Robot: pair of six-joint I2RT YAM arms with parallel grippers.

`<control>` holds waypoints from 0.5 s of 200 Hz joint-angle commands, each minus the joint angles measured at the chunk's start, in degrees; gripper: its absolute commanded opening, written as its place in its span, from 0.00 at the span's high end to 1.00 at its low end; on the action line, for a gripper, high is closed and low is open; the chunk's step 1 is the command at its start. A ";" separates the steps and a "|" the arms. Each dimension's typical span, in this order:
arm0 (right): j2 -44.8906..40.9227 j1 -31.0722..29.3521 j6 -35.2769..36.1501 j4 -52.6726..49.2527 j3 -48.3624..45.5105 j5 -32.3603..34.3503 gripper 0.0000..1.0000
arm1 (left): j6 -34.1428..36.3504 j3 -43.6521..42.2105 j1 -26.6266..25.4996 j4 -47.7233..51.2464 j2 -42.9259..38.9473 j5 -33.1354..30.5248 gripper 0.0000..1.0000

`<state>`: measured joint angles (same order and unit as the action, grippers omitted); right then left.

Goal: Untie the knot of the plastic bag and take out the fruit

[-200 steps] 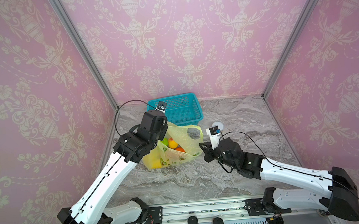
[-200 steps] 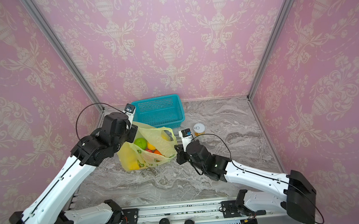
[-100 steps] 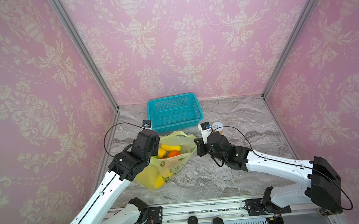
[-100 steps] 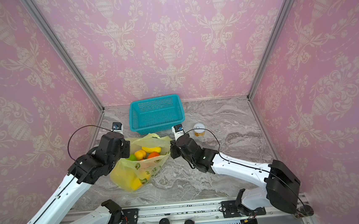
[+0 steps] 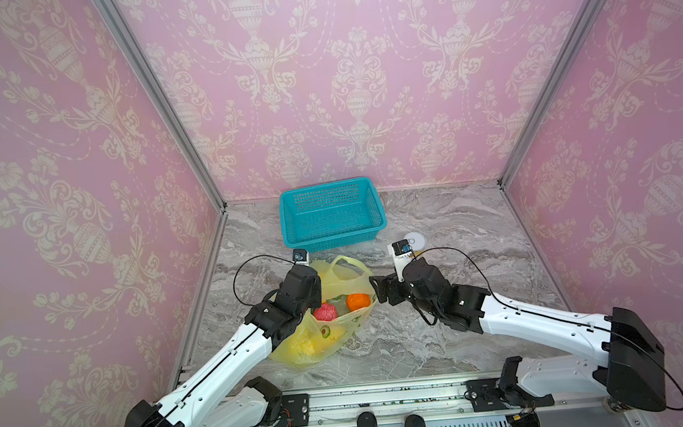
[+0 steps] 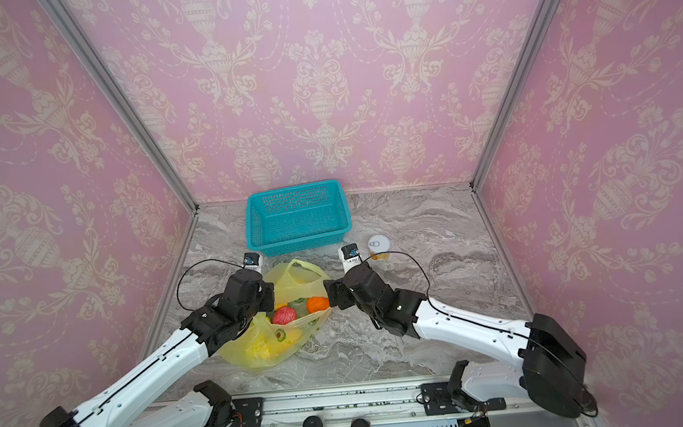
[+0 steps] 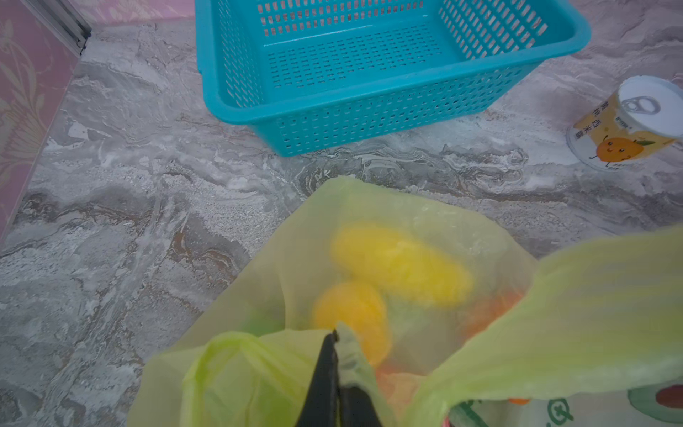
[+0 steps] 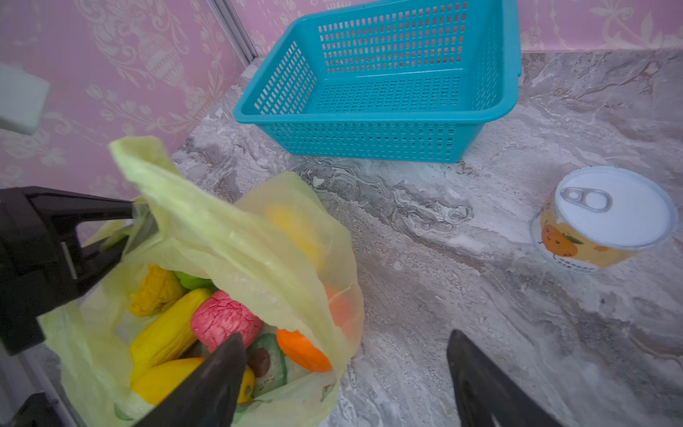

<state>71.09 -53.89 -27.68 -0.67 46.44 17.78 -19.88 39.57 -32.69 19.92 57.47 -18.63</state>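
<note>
The plastic bag (image 5: 300, 343) (image 6: 254, 346) lies on the marble top with its mouth open; no knot shows. Inside the bag is fruit: a pink-red bumpy one (image 8: 225, 318), an orange one (image 8: 301, 349), a long yellow one (image 8: 166, 332) and a green one (image 8: 192, 281). My left gripper (image 7: 334, 334) is shut on the bag's rim and holds that side up; in the right wrist view the left gripper (image 8: 133, 210) pinches the plastic. My right gripper (image 8: 343, 355) (image 5: 375, 289) stands open at the bag's right rim. One of its fingers (image 8: 221, 369) is over the mouth and holds nothing.
A teal mesh basket (image 5: 331, 215) (image 6: 296, 218) with nothing in it stands behind the bag near the back wall. A small pull-tab can (image 5: 415, 242) (image 8: 602, 218) stands right of the basket, just behind my right wrist. Pink walls close in the left, back and right sides.
My right gripper has opened and let go of the bag's right side. The left arm has brought the bag down and toward the front, and the bag's mouth now gapes.
</note>
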 commanded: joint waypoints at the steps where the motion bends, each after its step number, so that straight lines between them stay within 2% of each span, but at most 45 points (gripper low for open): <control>1: 1.29 -1.96 -2.14 0.29 -1.13 1.16 0.05 | 0.59 0.07 0.52 -3.67 -1.57 1.09 1.00; 31: 6.36 -3.16 -3.38 0.57 -0.07 4.74 0.01 | 0.87 -1.41 0.52 -3.49 -7.27 0.56 1.00; 75: 11.53 -3.84 -5.41 0.56 0.74 4.68 0.01 | 0.76 -4.06 0.52 -4.02 -14.41 -2.85 1.00; 100: 10.62 -4.03 -6.15 2.44 -3.33 7.37 0.07 | 0.48 -3.99 0.52 -2.85 -15.85 -5.04 1.00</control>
<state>82.81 -57.47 -31.83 -0.23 46.02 21.65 -19.86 36.16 -32.69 16.78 42.78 -20.10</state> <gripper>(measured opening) 0.957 0.047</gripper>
